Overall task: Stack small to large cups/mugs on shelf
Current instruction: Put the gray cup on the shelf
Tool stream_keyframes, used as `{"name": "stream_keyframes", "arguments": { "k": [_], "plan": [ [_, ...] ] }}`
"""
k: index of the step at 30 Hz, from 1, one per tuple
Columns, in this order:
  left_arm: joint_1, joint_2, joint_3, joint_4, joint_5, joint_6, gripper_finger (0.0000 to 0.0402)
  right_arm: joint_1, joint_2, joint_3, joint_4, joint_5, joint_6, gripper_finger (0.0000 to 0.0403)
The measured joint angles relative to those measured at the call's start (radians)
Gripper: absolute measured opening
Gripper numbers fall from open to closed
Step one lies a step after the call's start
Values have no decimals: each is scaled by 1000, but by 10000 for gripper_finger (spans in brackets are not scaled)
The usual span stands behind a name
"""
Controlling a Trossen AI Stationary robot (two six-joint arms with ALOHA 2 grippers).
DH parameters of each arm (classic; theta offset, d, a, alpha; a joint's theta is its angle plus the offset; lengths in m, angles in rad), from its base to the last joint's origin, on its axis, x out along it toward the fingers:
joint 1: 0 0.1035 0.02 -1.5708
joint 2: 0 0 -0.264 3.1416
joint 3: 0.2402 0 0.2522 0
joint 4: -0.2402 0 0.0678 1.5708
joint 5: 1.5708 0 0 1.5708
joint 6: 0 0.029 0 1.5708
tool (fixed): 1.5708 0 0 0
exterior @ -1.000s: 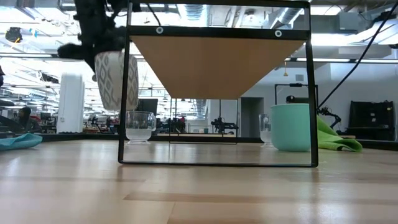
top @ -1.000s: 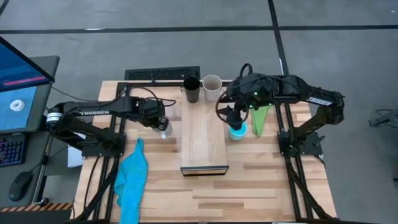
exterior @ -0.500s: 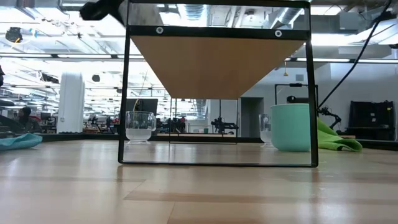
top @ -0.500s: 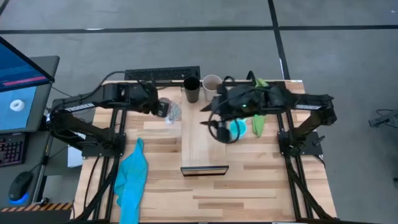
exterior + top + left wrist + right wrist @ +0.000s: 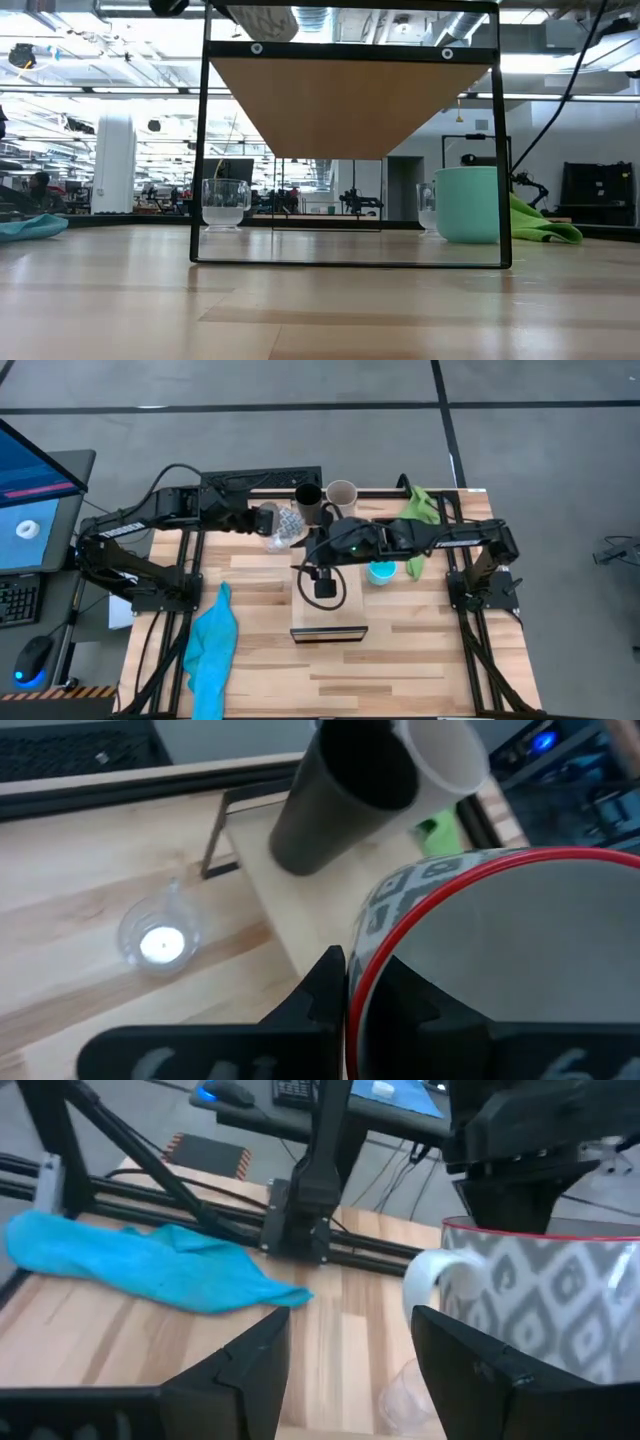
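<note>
Two arms over the shelf (image 5: 325,600), left hand (image 5: 268,522) gripping the white mug (image 5: 284,526) by its rim, right hand (image 5: 325,586) open, low view catching only the mug's base.

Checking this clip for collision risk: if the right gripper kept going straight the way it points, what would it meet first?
Most likely the white patterned mug held by the left gripper. It sits straight ahead of the open right gripper, though the gap between them is hard to judge.

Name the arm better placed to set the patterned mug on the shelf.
Left. Its gripper is shut on the mug, held above the shelf's back left corner beside the black cup. The right gripper hangs open and empty over the shelf.
</note>
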Motion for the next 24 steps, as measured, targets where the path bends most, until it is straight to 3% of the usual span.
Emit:
{"name": "stream_keyframes", "arguments": {
  "k": [7,15,24],
  "plan": [
    [-9,0,0,46,4,-8,11,0,15,0,11,107,-15,230],
    [-14,1,0,107,2,-10,11,0,19,0,39,116,-42,226],
    [-24,26,-1,129,12,-2,11,-14,19,0,40,112,-42,142]
  ]
}}
